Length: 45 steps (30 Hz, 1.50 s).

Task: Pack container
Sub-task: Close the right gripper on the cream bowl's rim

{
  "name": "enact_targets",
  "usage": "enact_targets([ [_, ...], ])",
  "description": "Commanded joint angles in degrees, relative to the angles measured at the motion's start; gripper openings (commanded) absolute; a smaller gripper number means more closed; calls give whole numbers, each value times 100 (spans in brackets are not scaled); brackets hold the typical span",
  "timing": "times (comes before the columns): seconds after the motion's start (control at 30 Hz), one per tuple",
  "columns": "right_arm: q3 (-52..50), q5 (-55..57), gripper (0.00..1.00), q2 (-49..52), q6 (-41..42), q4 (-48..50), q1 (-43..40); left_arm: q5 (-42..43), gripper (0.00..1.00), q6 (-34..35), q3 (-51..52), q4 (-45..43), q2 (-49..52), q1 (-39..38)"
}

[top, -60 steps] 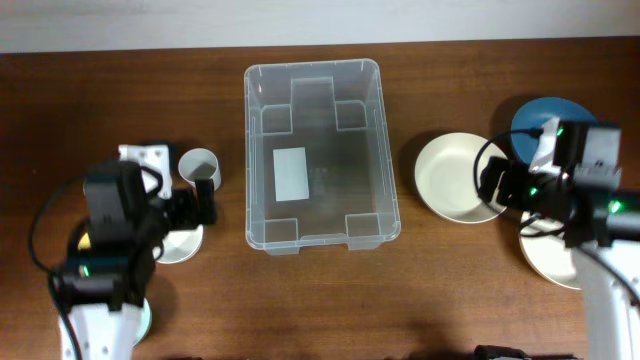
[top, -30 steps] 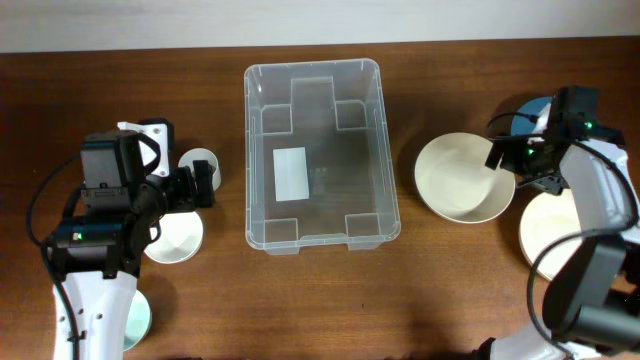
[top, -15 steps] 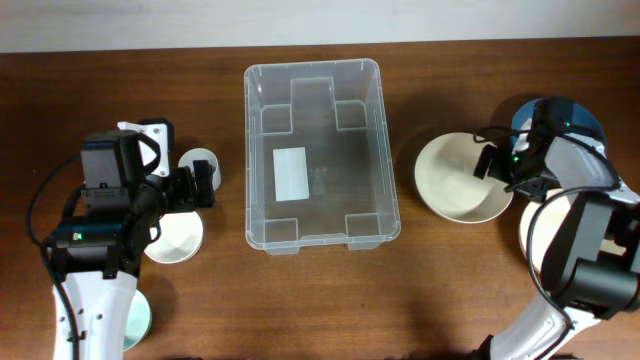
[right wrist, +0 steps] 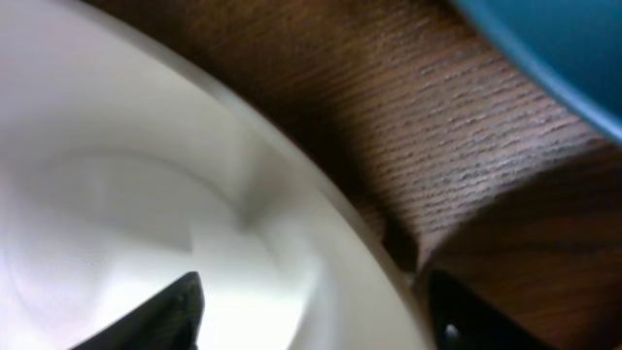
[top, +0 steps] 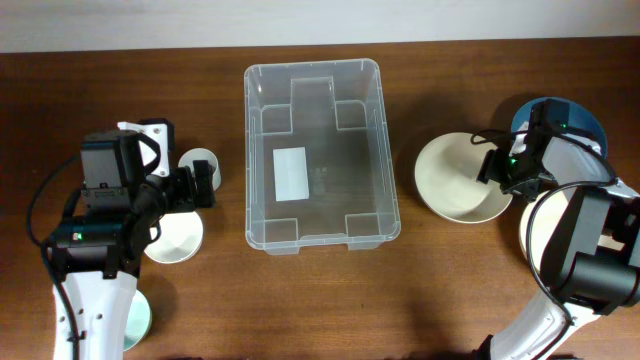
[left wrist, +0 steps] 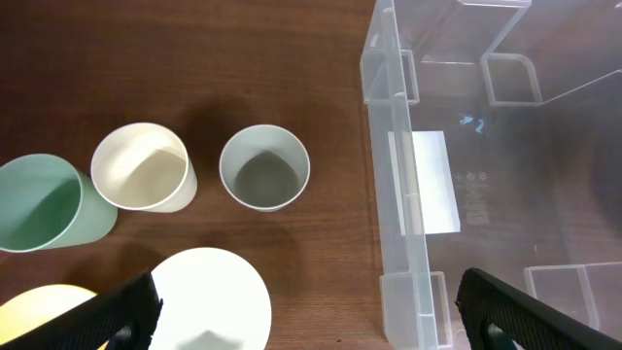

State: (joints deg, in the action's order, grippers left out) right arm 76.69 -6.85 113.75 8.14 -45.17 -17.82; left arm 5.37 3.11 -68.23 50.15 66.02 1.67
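The clear plastic container point(top: 320, 150) with a white label stands empty at the table's middle; its left wall shows in the left wrist view point(left wrist: 408, 175). My left gripper point(top: 205, 187) point(left wrist: 311, 321) is open and empty, hanging between a white plate point(left wrist: 209, 297) and the container's left wall. My right gripper point(top: 497, 165) point(right wrist: 311, 311) is open, with its fingers astride the right rim of a cream bowl point(top: 452, 180) point(right wrist: 117, 194), one finger inside and one outside.
Left of the container stand a grey-white cup point(left wrist: 264, 167) point(top: 200, 160), a cream cup point(left wrist: 143, 167) and a green cup point(left wrist: 39, 204). A blue plate point(top: 572, 112) point(right wrist: 564, 49) and a cream plate point(top: 540, 245) lie at the right, near the right arm.
My right arm swung round and brought its gripper down onto the cream bowl's right rim. My left gripper stayed still beside the grey-white cup.
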Motion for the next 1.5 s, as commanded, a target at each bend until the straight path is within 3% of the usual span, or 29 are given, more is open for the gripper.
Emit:
enact_targets([
  [0.0,-52,-48,61,98,-15,0,-24,-20,99,74,-116,7,-2,-2],
  [0.27,-52,-48,35,98,-15,-4,-24,-20,99,74,-116,7,-2,-2],
  [0.47,-52,-48,9,98,-13,-4,-24,-20,99,74,-116,7,-2,-2],
  [0.83,-52,-50,4,98,-13,4,-24,-22,99,74,-116,7,-2,-2],
  [1.47,-63,-951,4,101,-13,258,-26,-22,99,72,-116,7,-2,-2],
])
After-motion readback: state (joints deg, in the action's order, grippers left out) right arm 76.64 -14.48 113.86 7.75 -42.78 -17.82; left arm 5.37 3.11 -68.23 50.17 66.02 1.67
